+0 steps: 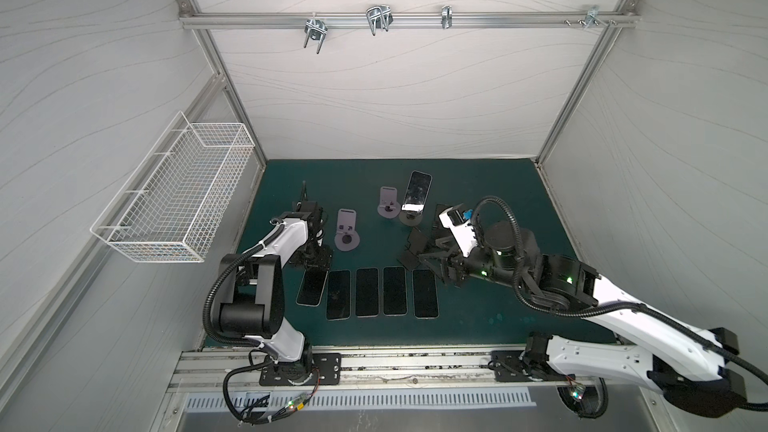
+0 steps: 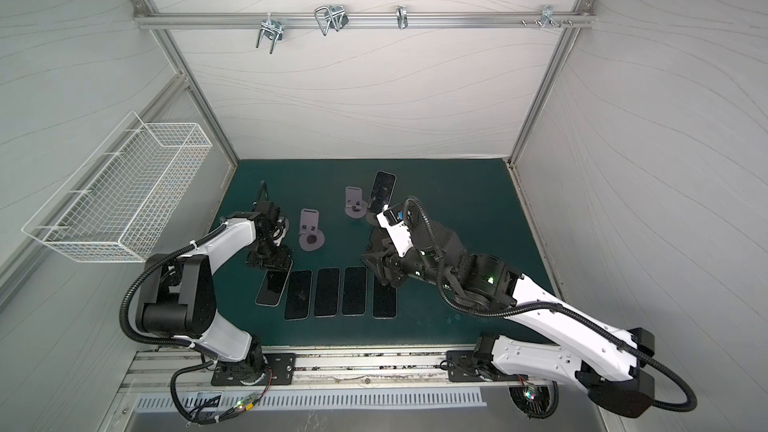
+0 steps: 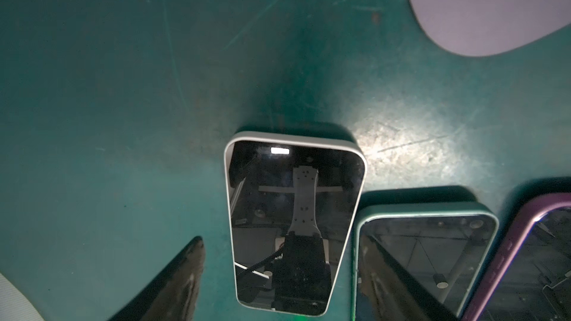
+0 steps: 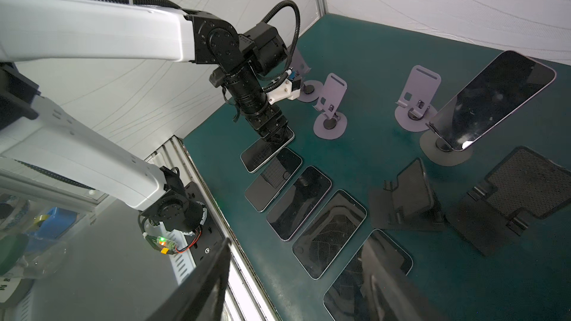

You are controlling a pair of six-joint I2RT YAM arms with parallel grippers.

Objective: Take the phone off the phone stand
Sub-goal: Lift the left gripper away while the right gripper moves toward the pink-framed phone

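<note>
Near row: five phones flat on the mat [image 1: 490, 317]. Your left gripper [image 3: 282, 239] is open and straddles the end phone [image 3: 293, 220] without gripping it. One finger overhangs the teal-cased neighbour [image 3: 426, 242], so a crooked lift could shunt it. Right gripper [image 4: 298, 243] is open and empty over the row's other end. Black folding stands [image 4: 404, 199] sit just beyond it; a low reach clips them. Target phone [image 1: 417, 191] leans on its stand [image 1: 411, 218] at the back. Pull sideways and the lip could catch and tip it. Wire basket [image 1: 174, 201] on the wall: nothing visible inside.
</note>
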